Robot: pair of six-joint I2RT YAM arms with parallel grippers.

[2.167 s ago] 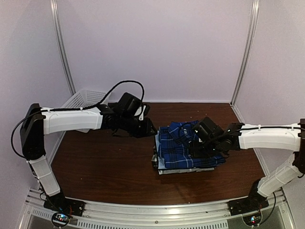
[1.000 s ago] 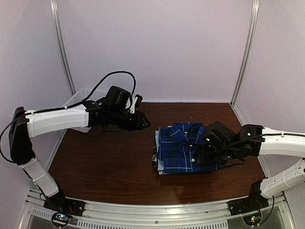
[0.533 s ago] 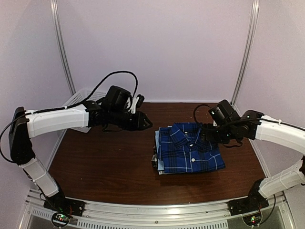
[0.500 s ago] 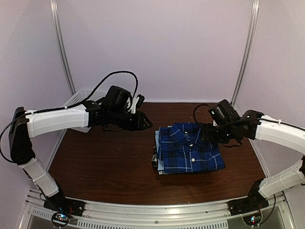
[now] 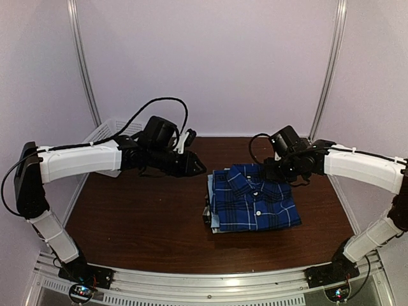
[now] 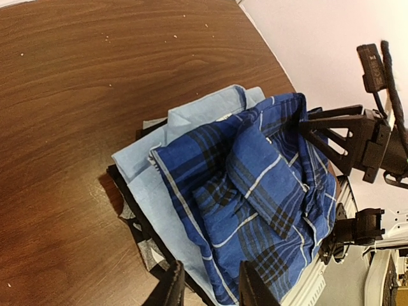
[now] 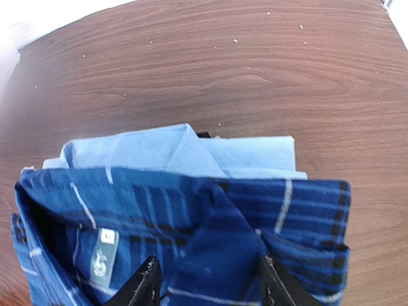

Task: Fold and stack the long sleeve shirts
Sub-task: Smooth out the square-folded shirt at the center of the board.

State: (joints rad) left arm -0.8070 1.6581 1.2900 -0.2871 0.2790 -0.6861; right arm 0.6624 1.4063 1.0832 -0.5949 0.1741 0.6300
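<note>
Collar tag (image 7: 104,257) on plaid shirt (image 7: 217,252): print unreadable.

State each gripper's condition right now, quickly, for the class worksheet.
Left gripper: open, holding nothing.
Right gripper: open, fingers apart above the plaid shirt at its collar, no grip visible.

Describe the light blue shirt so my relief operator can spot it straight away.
On the brown table, find the pile of folded shirts right of centre. The light blue shirt lies directly under the top plaid shirt, above darker ones; it is the only plain pale layer.
</note>
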